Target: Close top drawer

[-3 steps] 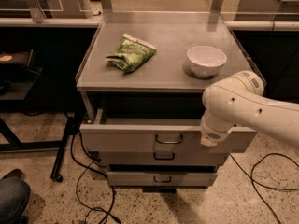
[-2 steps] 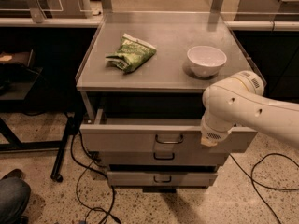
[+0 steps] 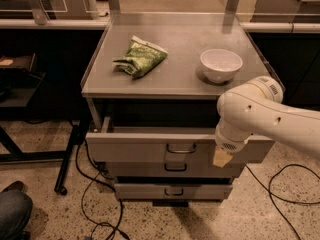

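The top drawer is a wide grey metal drawer under the cabinet top. It stands pulled out toward me, with a small dark loop handle at its centre. My white arm reaches in from the right and covers the right part of the drawer front. My gripper is mostly hidden behind the wrist; only a tan tip shows, against the drawer front to the right of the handle. Two lower drawers sit beneath, less far out.
On the cabinet top lie a green snack bag and a white bowl. Black cables trail on the speckled floor at left and right. A dark table leg with a castor stands at left. A shoe and a blue trouser leg show at bottom left.
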